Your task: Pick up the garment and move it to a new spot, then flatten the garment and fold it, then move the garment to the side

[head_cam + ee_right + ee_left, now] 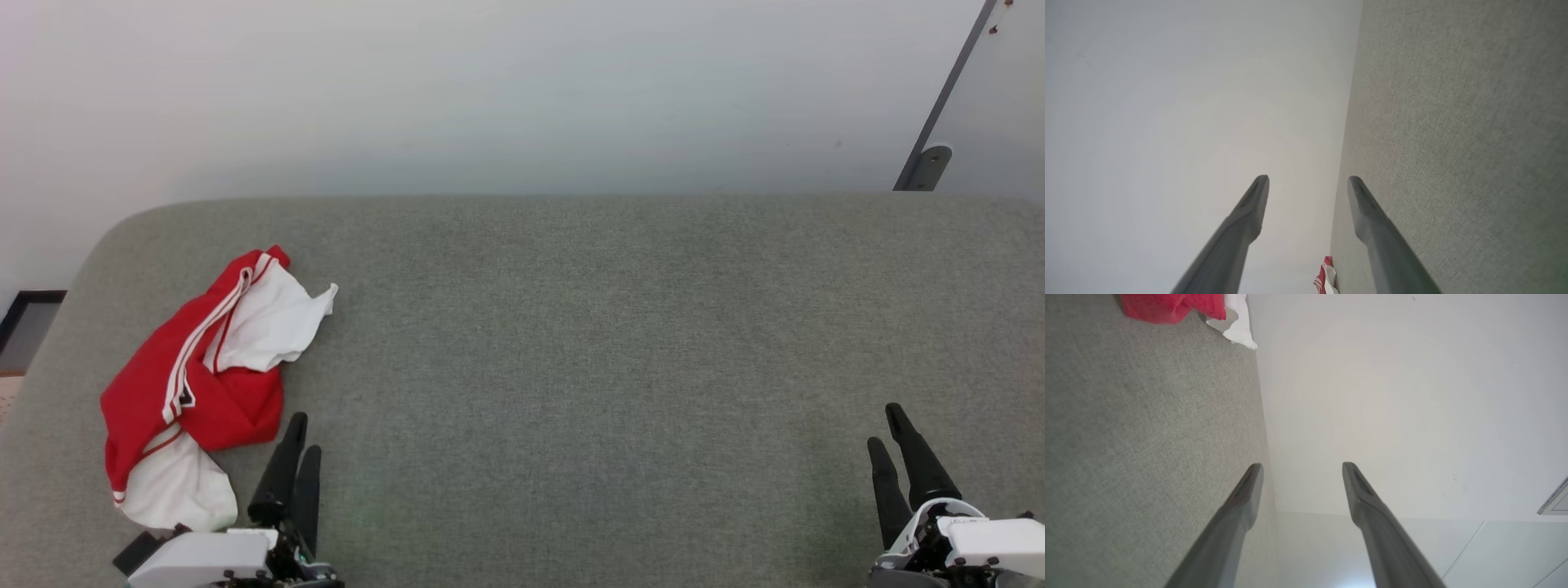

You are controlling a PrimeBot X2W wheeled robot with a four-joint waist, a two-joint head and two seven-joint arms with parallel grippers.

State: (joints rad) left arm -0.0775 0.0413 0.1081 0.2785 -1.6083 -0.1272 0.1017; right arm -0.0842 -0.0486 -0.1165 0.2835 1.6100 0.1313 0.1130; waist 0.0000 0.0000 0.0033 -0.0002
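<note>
At the left of the head view, the garment (204, 376) lies crumpled on the grey fabric surface (571, 327), red cloth bunched with white panels and striped trim showing. Just to its lower right is the left gripper (304, 437), near the red bulge but not touching it (a strip of bare fabric separates them). Its wrist view shows the two fingers spread apart with nothing between them, and the garment in the upper left corner of that frame. At the lower right, the right gripper (884, 426) is likewise parted and empty, well apart from the garment.
</note>
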